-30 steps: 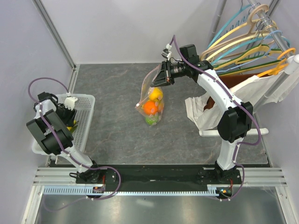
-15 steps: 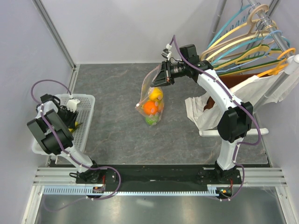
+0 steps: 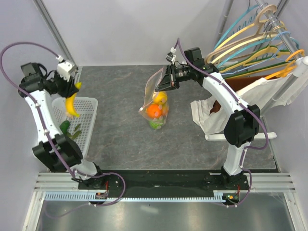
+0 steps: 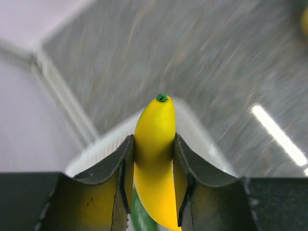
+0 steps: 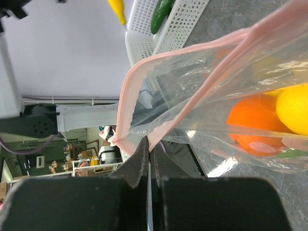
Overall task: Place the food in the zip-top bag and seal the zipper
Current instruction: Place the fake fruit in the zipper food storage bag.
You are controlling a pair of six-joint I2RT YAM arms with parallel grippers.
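Observation:
My right gripper (image 3: 164, 82) is shut on one lip of the pinkish zipper (image 5: 126, 91) and holds the clear zip-top bag (image 3: 153, 98) hanging over the middle of the table with its mouth open. Inside the bag are an orange piece (image 3: 154, 111), a yellow piece (image 3: 161, 97) and a green piece (image 3: 155, 125); the orange one (image 5: 255, 118) also shows in the right wrist view. My left gripper (image 3: 72, 90) is shut on a yellow banana (image 3: 72, 105) and holds it above the far end of the white mesh basket (image 3: 89, 126). In the left wrist view the banana (image 4: 154, 139) sits between the fingers.
Green pieces (image 3: 65, 127) lie in the basket at the left. A rack of coloured hangers (image 3: 260, 43) and a white cloth (image 3: 211, 113) stand at the right. Grey walls close the back and the left side.
My left gripper has risen out of the basket with the banana in it and moved up and toward the back. The right arm and the bag have stayed put.

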